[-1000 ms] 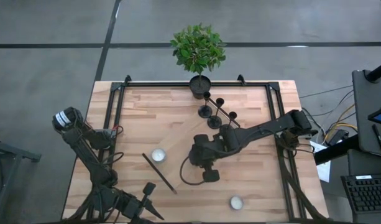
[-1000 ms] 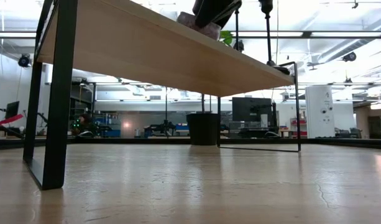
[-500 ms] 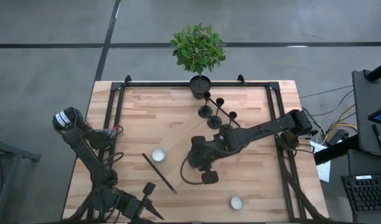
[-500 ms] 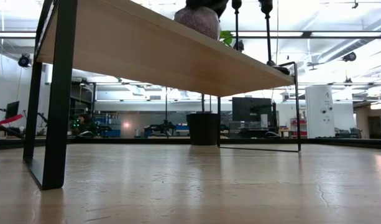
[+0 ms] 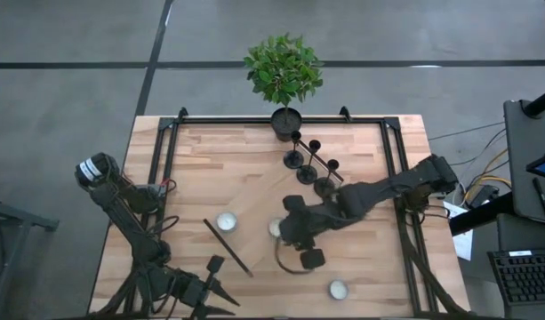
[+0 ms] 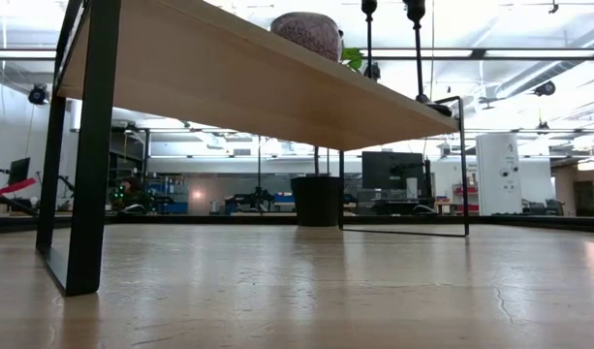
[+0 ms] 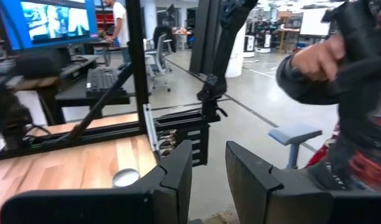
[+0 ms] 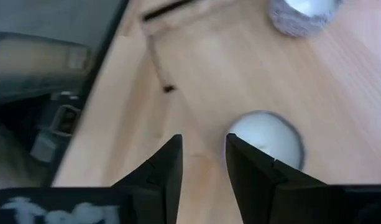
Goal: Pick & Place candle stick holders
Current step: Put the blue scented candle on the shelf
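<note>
Overhead and wrist views, read left to right. My left gripper (image 5: 210,289) waits folded at the table's near left corner, close to the edge; its wrist view shows the fingers (image 7: 178,171) a narrow gap apart with nothing between them, looking out past the table edge into the room, where a person stands at a distance.

Centre-left: the black end leg frame of a raised wooden shelf (image 5: 228,246), standing slantwise, with a tea light (image 5: 226,221) just beside it.

Centre: my right gripper (image 5: 288,229) hangs over a second tea light (image 5: 276,228), which shows at its edge. The right wrist view puts that white disc (image 8: 266,138) beyond the fingers (image 8: 168,168), which stand slightly apart and hold nothing. A third tea light (image 5: 338,289) sits near the front edge.

Centre-right, toward the far edge: the three candle stick holders (image 5: 311,163) stand upright in a slanting row, close together, running from the potted plant (image 5: 284,78) toward my right forearm (the nearest holder is just beside the arm).

Progress, as I judge it: no holder is in either gripper, and all three already stand on the raised shelf.

Room: the raised shelf, with candles on it, takes up the middle of the table (image 5: 201,169). The holders are crowded between plant, frame rail and my own arm, so an approach there looks tight.
</note>
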`<action>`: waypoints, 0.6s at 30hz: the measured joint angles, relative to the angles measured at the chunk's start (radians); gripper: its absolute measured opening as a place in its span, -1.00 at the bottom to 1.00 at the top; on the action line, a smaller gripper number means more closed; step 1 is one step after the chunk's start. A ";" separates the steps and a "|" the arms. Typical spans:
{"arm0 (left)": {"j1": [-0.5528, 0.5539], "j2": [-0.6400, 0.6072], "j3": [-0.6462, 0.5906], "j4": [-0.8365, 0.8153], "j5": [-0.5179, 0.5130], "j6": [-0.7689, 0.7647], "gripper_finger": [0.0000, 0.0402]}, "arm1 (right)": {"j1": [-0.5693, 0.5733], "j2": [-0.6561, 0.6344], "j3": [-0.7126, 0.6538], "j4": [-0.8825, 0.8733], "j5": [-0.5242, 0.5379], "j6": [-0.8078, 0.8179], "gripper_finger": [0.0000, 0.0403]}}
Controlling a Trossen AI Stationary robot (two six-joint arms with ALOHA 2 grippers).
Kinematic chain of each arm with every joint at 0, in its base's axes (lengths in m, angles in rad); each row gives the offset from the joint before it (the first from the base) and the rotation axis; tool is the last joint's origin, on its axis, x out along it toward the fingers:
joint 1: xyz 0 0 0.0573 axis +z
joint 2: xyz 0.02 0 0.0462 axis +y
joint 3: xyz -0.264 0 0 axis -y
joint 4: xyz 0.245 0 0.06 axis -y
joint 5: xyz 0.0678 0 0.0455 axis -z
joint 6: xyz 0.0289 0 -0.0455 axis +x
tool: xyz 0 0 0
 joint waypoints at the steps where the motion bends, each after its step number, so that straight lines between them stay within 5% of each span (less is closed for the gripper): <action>1: 0.006 0.000 0.000 -0.001 -0.002 0.000 -0.53 | 0.015 -0.011 0.000 -0.001 0.001 0.011 -0.43; 18: 0.237 -0.001 0.093 -0.332 0.151 -0.116 -0.53 | 0.339 -0.152 -0.143 0.014 0.223 0.236 -0.56</action>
